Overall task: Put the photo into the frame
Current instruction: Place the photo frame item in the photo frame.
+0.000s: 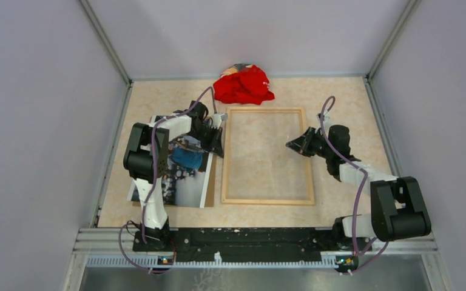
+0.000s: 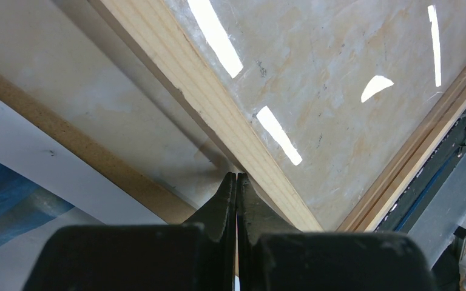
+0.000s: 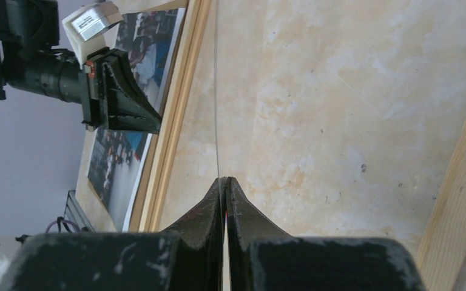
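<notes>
Closed fully with nothing gripped, left pincer [image 2: 236, 176] sits just outside the frame [image 1: 267, 200], at its 9 o'clock rail; right pincer [image 3: 223, 179], equally closed, hovers over its inside. At the frame's 9 o'clock the photo [image 1: 188, 176] lies on a backing board [image 2: 97, 159]: open first, then pinch a free edge. No print is in the frame yet.

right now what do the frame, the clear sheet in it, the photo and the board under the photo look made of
The frame: pale bare-looking wood, grain lines along its rail. The sheet: glass or clear plastic, bright glare streaks; which one is unclear. The photo: printed paper with white border, likely glossy. The board: brown fibreboard or thick card, matte raw edge.
</notes>
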